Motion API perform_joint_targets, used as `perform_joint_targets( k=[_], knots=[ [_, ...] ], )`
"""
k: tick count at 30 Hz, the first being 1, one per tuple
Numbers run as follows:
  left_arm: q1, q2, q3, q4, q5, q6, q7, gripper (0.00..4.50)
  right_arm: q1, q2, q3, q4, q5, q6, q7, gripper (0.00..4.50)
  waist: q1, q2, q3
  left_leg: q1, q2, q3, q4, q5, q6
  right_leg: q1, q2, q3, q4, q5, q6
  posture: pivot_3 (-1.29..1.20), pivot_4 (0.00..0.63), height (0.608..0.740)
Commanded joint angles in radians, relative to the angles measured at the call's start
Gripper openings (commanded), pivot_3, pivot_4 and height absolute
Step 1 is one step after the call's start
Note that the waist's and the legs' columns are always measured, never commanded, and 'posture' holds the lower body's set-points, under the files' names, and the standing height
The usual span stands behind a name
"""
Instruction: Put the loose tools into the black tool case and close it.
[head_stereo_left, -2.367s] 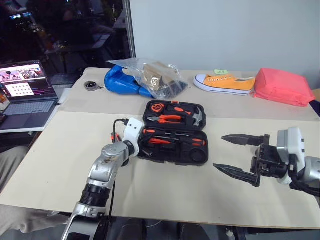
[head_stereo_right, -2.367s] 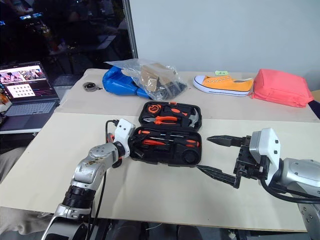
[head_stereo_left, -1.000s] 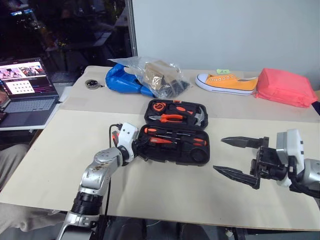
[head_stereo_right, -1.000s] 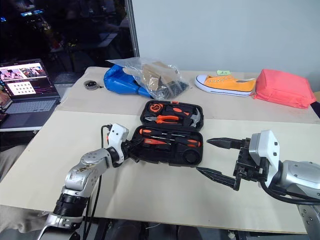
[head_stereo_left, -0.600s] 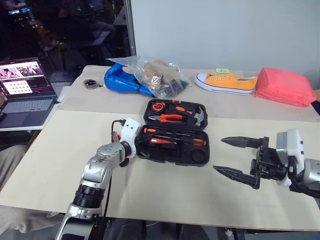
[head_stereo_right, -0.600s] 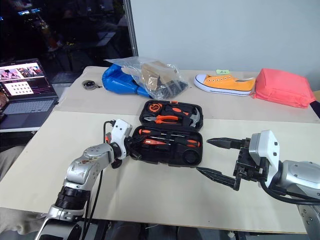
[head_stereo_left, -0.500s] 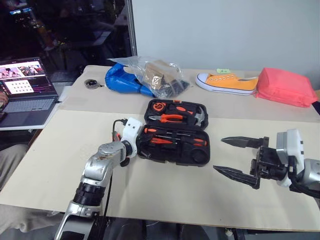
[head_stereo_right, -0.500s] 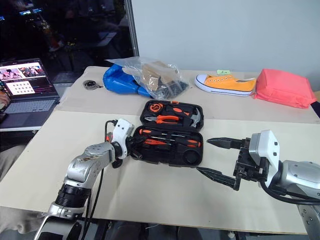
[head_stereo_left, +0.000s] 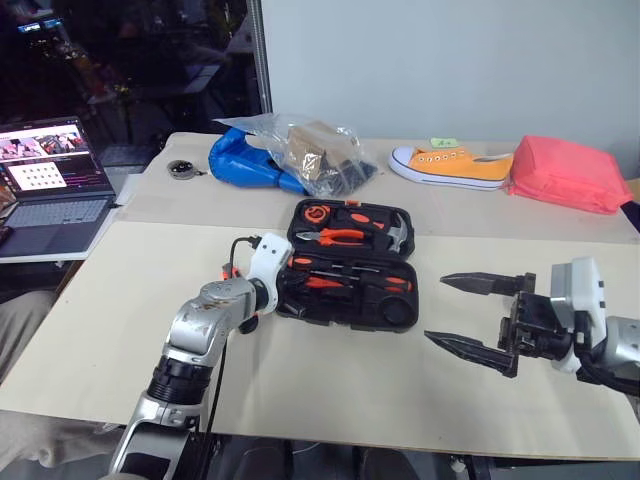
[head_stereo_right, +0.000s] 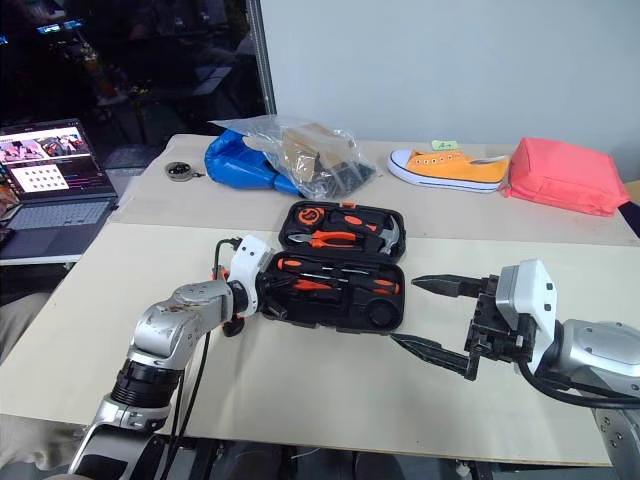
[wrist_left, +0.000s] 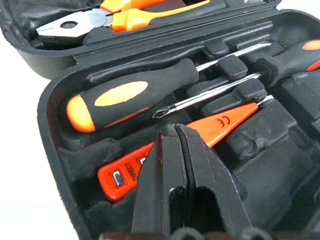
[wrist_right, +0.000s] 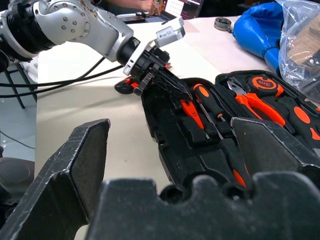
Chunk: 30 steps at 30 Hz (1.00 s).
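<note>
Black tool case (head_stereo_left: 350, 264) open mid-bench | our left tool (wrist_left: 178, 150) pinched empty over voltage tester (wrist_left: 165, 157); right tool (head_stereo_left: 478, 313) wide, idle | risk: we nudge seated tools, lid jams

Silver metal left arm (head_stereo_left: 195, 335) w/ black cable, white wrist housings, black serrated fingers (head_stereo_left: 468, 349)

Left gripper (wrist_left: 177, 135) fingers cover the middle of the flat orange voltage tester (wrist_left: 150, 160). Orange-handled steel pliers (wrist_left: 125, 12) handles cut off by frame edge. Black moulded-plastic tool case (wrist_left: 52, 107) cropped at top, right and bottom in the wrist view. Silver laptop (head_stereo_left: 50, 195) cut by left edge. Contents of clear plastic bag (head_stereo_left: 315, 150) unreadable.
</note>
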Motion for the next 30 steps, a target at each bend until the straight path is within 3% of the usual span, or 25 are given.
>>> perform_joint_targets(
  k=[1,4,8,14,15,24,28,30],
  knots=[
    [0.004,-0.023,0.143,-0.136,-0.065,-0.062,0.056,0.09,-0.014,0.004,-0.008,-0.017,0.001,-0.020,0.001,4.50,0.000,0.000,0.000,-0.001,0.000,0.000,0.000,0.000,0.000,-0.001,0.000,0.000,0.000,0.001,-0.001,0.00,0.150,0.740],
    [0.031,-0.023,0.214,-0.210,-0.048,-0.007,0.163,0.76,-0.024,0.005,0.001,-0.006,-0.001,-0.023,0.006,4.50,-0.002,-0.003,0.002,-0.001,0.000,0.000,-0.001,0.000,0.000,-0.002,0.001,0.000,-0.001,0.001,-0.002,0.00,0.150,0.740],
    [0.086,-0.051,0.279,-0.347,0.016,0.188,0.370,2.14,-0.058,0.002,0.022,0.021,-0.003,-0.025,0.022,4.50,-0.001,-0.003,0.002,-0.001,0.000,-0.001,-0.003,0.000,0.000,-0.002,0.000,0.000,-0.001,0.001,-0.001,0.00,0.150,0.740],
    [0.137,-0.163,0.264,-0.453,0.080,0.383,0.556,4.26,-0.127,-0.004,0.062,0.068,-0.003,-0.021,0.045,4.50,0.009,-0.005,0.003,-0.001,-0.001,-0.001,-0.001,0.000,0.000,0.000,-0.002,-0.001,-0.001,0.001,0.000,0.00,0.150,0.740],
    [0.140,-0.174,0.259,-0.455,0.086,0.402,0.568,4.44,-0.139,-0.004,0.069,0.072,-0.002,-0.017,0.045,4.50,0.008,-0.006,0.004,-0.001,-0.001,-0.001,-0.001,0.000,0.000,0.000,-0.002,-0.001,-0.001,0.002,0.001,0.00,0.150,0.740],
    [0.142,-0.261,0.258,-0.384,0.136,0.499,0.636,4.44,-0.196,-0.018,0.075,0.101,0.004,-0.003,0.068,4.50,-0.001,-0.006,0.004,0.000,-0.002,-0.001,-0.002,0.000,0.000,0.000,0.000,0.000,-0.001,0.002,0.000,0.00,0.150,0.740],
    [0.153,-0.277,0.257,-0.382,0.149,0.482,0.642,3.51,-0.201,-0.022,0.070,0.107,0.004,0.001,0.074,4.50,-0.001,-0.006,0.004,0.000,-0.002,-0.001,-0.002,0.000,0.000,0.000,-0.001,0.000,-0.001,0.002,0.000,0.00,0.150,0.740],
    [0.163,-0.274,0.255,-0.388,0.155,0.473,0.635,2.76,-0.204,-0.022,0.072,0.109,0.003,0.003,0.075,4.50,-0.001,-0.006,0.004,0.000,-0.002,-0.001,-0.002,0.000,0.000,0.000,-0.001,0.000,-0.001,0.002,0.000,0.00,0.150,0.740]
  ],
)
